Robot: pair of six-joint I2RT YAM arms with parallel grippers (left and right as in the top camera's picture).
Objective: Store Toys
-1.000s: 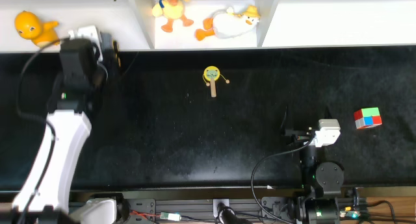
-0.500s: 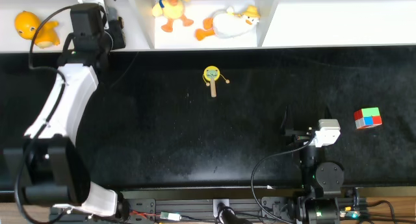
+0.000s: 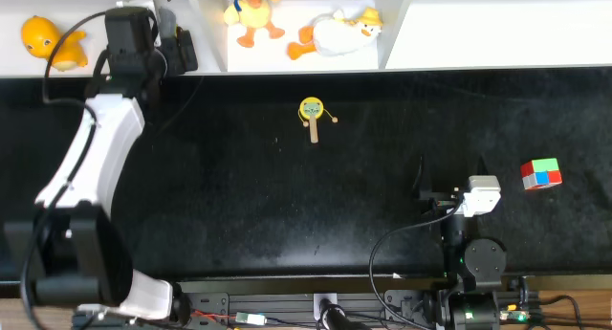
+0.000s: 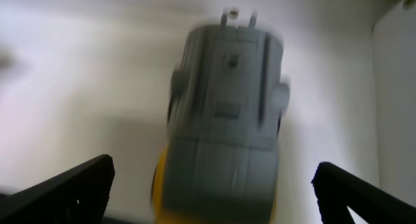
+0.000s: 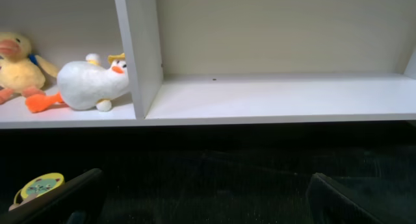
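1. Black bench with a white shelf running along its far edge, and uprights split the shelf into bays.
2. Left hand is up at the shelf, poked into the end bay on the left arm's side. Its fingers are spread wide and aren't gripping anything.
3. From that arm's wrist cam, a grey and yellow toy sits right in front of the hand, lined up with the gap between the two fingers. The shelf's white wall is behind it. Neither finger touches it as far as I can see. It's pretty blurred, so I can't tell what kind of toy it is or whether it's resting on the shelf floor.
4. Same bay has a yellow duck at the outer end of the shelf, well apart from the left hand.
5. Middle bay of the shelf holds a yellow plush duck and a white plush duck side by side.
6. A little yellow rattle lies on the bench just in front of the shelf's middle bay, well apart from both hands.
7. A colour cube sits on the bench further back from the shelf, over on the right arm's side.
8. Right hand sits high over the bench, well back from the shelf and facing it. Its fingers are apart and hold nothing.
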